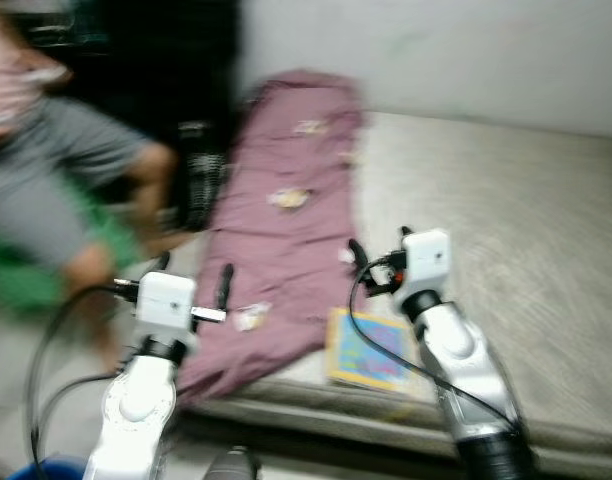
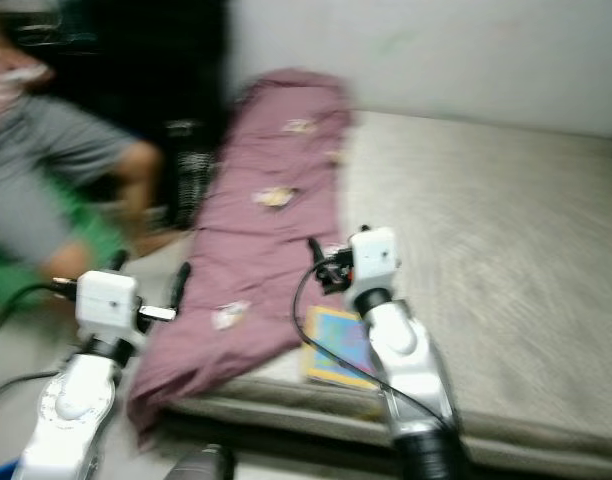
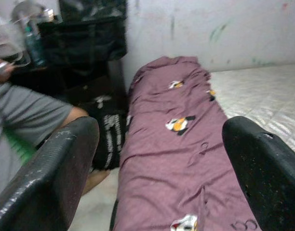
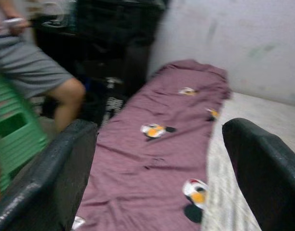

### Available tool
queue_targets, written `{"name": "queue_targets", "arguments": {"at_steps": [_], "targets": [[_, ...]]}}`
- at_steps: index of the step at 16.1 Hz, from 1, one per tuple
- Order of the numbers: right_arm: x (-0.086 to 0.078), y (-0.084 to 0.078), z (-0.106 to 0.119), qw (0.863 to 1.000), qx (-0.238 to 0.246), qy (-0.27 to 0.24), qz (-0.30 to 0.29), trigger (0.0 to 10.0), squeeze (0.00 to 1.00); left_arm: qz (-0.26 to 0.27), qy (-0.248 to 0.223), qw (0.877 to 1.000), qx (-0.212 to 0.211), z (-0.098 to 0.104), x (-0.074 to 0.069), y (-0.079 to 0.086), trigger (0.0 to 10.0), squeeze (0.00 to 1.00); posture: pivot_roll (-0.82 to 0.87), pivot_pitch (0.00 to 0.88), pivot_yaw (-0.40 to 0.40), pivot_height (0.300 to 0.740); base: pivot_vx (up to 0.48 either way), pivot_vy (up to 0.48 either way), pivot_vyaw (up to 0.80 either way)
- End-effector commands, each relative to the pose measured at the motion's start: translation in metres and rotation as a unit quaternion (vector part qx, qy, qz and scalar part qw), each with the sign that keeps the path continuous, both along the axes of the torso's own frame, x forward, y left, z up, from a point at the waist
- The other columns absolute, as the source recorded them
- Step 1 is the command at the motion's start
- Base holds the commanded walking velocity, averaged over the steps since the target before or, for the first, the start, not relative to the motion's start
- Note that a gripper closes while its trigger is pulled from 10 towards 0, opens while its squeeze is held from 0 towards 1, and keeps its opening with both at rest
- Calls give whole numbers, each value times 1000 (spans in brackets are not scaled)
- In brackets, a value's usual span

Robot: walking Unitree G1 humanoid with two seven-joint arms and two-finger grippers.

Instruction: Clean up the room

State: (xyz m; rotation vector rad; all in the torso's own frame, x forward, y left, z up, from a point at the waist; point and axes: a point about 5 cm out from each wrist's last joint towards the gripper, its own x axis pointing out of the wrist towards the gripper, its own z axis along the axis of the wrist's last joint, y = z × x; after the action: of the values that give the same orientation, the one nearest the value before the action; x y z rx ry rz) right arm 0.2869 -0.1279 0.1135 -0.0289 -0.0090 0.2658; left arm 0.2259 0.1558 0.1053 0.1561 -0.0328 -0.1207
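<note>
A long purple blanket (image 1: 286,230) with small penguin prints lies along the left side of a grey mattress (image 1: 506,240), its near end hanging over the edge. A colourful book (image 1: 371,350) lies on the mattress near the front edge, beside the blanket. My left gripper (image 1: 194,275) is raised over the blanket's near left end, open and empty. My right gripper (image 1: 378,258) is held above the book and the blanket's right edge, open and empty. In the wrist views the blanket (image 3: 176,149) (image 4: 162,154) stretches away between the black fingers (image 3: 51,178) (image 4: 46,183).
A person (image 1: 46,170) in grey shorts sits at the left on a green stool (image 1: 26,270). Dark furniture (image 1: 156,80) stands behind, with a black bag (image 1: 198,175) on the floor beside the mattress. A pale wall (image 1: 436,50) runs behind the mattress.
</note>
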Motion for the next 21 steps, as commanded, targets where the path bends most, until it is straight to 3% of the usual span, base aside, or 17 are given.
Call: {"name": "queue_targets", "arguments": {"at_steps": [1, 5, 21], "targets": [[1, -1, 1, 1000, 3, -3, -3, 10000, 0, -4, -5, 1000, 9, 3, 4, 0, 10000, 0, 5, 2, -50, 740, 0, 0, 800], [2, -2, 1, 1000, 13, 0, -9, 10000, 0, -3, -3, 1000, 1, 2, 4, 1, 10000, 0, 3, 0, -50, 740, 0, 0, 147], [3, -4, 0, 1000, 17, 7, -15, 10000, 0, -4, -5, 1000, -6, 2, 4, 0, 10000, 0, 1, 2, -53, 740, 0, -318, -88]]}}
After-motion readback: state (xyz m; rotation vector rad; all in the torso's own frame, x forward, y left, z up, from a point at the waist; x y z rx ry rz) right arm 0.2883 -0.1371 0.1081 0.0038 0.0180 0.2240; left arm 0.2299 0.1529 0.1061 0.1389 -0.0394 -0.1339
